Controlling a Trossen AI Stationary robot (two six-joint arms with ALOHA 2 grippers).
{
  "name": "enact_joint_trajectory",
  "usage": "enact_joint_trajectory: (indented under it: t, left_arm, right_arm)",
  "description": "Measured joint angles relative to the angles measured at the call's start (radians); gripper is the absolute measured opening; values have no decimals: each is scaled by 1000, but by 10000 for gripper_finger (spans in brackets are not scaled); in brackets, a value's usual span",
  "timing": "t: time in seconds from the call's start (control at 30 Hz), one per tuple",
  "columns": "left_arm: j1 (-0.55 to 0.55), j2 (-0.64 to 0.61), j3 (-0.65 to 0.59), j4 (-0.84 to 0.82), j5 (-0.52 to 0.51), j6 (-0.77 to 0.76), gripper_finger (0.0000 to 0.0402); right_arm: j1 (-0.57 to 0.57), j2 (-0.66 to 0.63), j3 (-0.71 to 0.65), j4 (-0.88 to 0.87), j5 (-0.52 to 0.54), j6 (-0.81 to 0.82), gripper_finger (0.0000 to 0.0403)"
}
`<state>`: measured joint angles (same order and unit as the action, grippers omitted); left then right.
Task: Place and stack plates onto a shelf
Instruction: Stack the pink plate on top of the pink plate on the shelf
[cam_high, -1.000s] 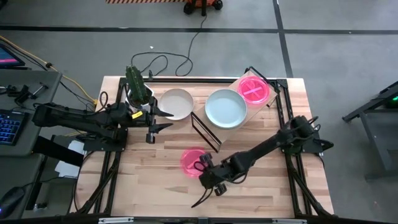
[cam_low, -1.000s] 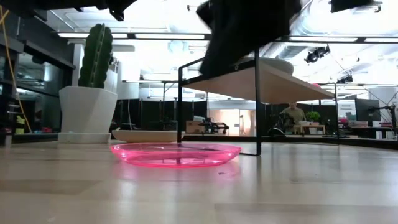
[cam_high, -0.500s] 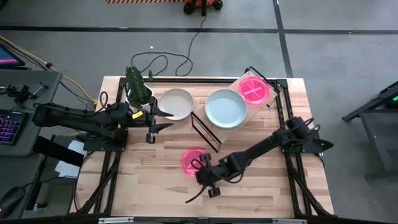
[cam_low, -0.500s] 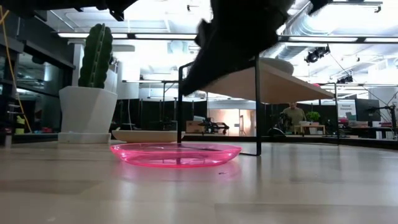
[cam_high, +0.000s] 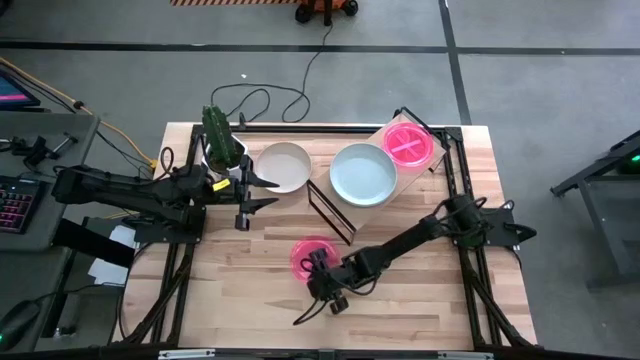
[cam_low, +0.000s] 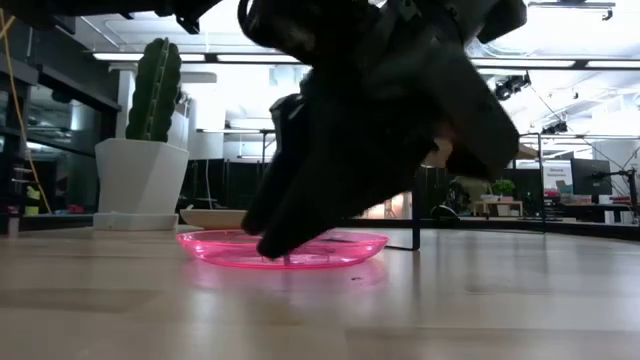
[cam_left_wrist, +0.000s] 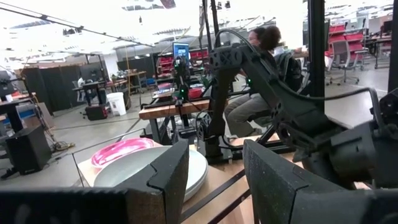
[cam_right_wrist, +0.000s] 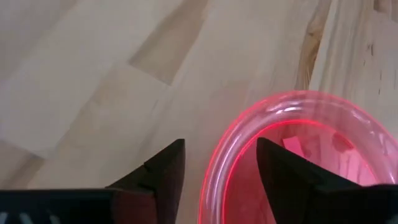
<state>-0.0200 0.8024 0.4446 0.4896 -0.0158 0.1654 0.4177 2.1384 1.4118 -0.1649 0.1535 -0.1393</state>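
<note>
A translucent pink plate lies flat on the table, also seen in the low view. My right gripper stands open, slanting down over the plate's near rim, one finger over the inside and one over the table outside. The shelf stands at the far right and carries a pale grey-green plate and another pink plate. A cream-white plate rests on the table left of the shelf. My left gripper hovers open next to that plate, holding nothing. My right gripper straddles the pink plate's near rim with open fingers, coming slanting down from the table's near right. The plate lies flat on the table. I cannot tell whether a fingertip touches the rim.
A white pot with a green cactus stands at the far left, behind my left gripper. Black cables run off the far edge. Bare wood stretches along the near left of the table. A person sits beyond the table.
My right gripper has come down and toward the table's left, onto the near rim of the pink plate, and has opened. The plate has stayed where it was.
</note>
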Motion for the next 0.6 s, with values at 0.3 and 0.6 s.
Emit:
enact_joint_trajectory:
  t: [0.3, 0.6]
  left_arm:
    - [0, 0, 0, 0, 0, -4, 142]
    - [0, 0, 0, 0, 0, -5, 142]
  right_arm:
    - [-14, 26, 0, 17, 48, 84, 180]
    - [-25, 25, -1, -19, 65, 204, 115]
